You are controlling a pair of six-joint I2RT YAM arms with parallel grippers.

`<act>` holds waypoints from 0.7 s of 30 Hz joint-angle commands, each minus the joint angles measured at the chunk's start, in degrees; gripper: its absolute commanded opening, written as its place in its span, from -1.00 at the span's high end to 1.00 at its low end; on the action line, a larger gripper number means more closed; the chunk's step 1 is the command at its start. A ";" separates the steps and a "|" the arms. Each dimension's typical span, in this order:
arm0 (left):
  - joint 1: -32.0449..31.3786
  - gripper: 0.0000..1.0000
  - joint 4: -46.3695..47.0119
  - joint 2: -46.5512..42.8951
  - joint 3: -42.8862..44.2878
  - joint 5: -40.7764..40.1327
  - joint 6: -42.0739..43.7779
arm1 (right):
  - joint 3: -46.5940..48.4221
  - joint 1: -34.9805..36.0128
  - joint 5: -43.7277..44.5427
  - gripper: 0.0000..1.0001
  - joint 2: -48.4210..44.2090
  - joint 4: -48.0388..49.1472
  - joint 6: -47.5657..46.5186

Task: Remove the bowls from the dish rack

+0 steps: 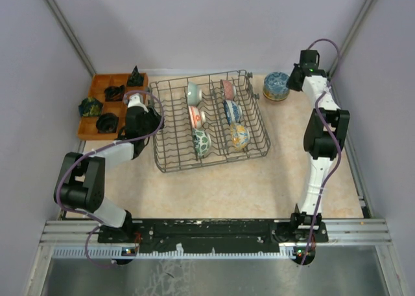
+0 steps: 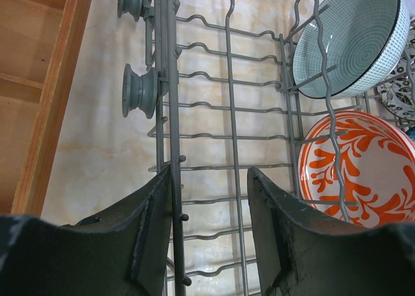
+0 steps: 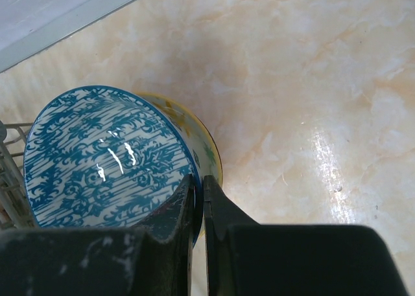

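Though overhead hides it, right hand seemingly pinches blue bowl.

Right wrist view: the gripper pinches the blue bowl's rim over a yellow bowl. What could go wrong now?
The blue-and-white bowl sits nested in the yellow bowl; a hasty release by the right gripper may tip or chip it. The left gripper straddles a dish rack wire; closing could snag it.
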 commanded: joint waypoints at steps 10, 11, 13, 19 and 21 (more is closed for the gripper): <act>-1.13 -0.04 2.79 0.61 1.93 5.69 -1.26 | 5.43 0.27 -0.51 1.00 1.22 1.41 0.49; -1.13 -0.04 2.73 0.57 1.95 5.69 -1.28 | 5.59 0.29 -0.39 1.00 1.39 1.13 0.47; -1.13 -0.04 2.70 0.53 1.99 5.63 -1.26 | 5.91 0.38 -0.17 1.00 1.62 0.85 0.29; -1.11 -0.03 2.70 0.61 1.96 5.65 -1.24 | 6.54 0.82 0.37 1.00 2.10 0.33 -0.15; -1.09 -0.03 2.70 0.55 1.95 5.61 -1.25 | 6.67 0.95 0.37 1.00 2.24 0.12 -0.19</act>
